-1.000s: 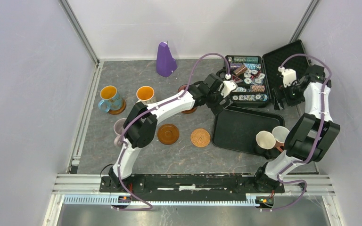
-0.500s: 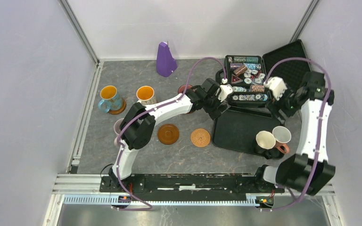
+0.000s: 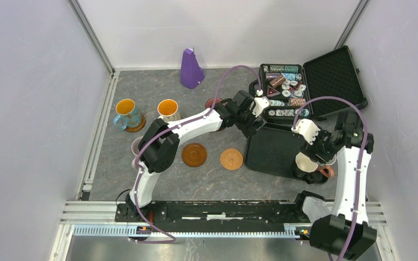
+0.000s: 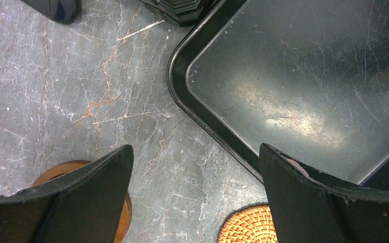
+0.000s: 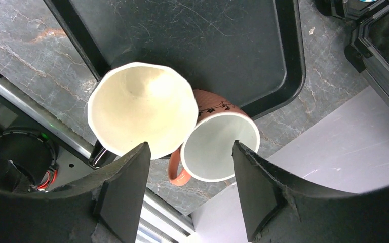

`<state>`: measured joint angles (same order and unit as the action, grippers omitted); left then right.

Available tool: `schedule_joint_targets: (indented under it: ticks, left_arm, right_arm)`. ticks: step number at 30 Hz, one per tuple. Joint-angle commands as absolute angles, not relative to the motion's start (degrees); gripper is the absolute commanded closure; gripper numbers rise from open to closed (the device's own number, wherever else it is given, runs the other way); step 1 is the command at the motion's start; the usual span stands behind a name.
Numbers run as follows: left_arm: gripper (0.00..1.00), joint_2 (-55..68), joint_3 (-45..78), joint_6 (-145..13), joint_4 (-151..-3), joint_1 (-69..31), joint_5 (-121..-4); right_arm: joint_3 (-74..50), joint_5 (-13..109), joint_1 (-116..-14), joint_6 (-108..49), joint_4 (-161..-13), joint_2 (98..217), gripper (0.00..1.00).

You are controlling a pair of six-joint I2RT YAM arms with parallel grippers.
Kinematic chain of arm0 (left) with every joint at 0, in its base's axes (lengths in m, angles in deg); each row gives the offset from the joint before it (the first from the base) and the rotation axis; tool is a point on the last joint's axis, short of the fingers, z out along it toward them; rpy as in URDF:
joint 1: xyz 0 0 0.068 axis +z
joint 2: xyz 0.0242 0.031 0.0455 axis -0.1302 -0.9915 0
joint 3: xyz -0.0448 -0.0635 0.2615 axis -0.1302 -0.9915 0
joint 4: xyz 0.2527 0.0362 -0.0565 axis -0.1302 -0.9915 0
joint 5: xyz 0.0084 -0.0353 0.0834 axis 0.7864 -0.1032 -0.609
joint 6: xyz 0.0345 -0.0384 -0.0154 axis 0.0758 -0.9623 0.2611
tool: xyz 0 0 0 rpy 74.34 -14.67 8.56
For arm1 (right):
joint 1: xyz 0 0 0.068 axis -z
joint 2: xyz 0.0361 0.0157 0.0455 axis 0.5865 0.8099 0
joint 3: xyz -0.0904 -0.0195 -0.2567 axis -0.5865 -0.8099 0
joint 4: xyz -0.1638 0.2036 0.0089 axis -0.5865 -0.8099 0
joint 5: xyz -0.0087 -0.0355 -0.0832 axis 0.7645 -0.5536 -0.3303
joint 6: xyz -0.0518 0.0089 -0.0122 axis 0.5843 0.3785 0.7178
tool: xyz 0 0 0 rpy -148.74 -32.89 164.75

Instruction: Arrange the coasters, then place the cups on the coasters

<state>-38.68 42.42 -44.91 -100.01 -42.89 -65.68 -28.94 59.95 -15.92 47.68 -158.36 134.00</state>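
Observation:
My right gripper hangs open over two cups at the black tray's near right corner. One is a dark cup with a cream inside; the other is a pink cup lying below the gap between the fingers. My left gripper is open and empty above the table by the tray's far left corner. A dark brown coaster and a woven orange coaster lie bare. The blue cup and the orange-lined cup stand far left.
A pale cup is partly hidden by the left arm's elbow, and another cup shows behind its forearm. A purple cone stands at the back. An open chip case sits behind the tray. A metal rail runs along the near edge.
The right arm swung from the chip case toward the near side, over the two cups, its jaws narrowing. The left gripper drew back slightly left, then held still.

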Motion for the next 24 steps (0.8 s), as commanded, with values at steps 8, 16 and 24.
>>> schedule_joint_targets:
  ticks: [8,16,24]
  left_arm:
    - [0.0,-34.9,40.8,-49.1,-96.3,-43.6,-65.3]
    - [0.0,-35.1,40.9,-50.2,-94.4,-44.1,-66.0]
    - [0.01,-35.4,40.6,-50.5,-94.1,-44.3,-65.8]
  right_arm:
    - [-34.2,57.2,-16.5,47.1,-158.6,127.1,0.38]
    - [-38.4,54.5,-16.5,43.8,-158.6,123.0,0.4]
    - [-36.6,57.1,-16.5,42.1,-158.5,122.9,0.38]
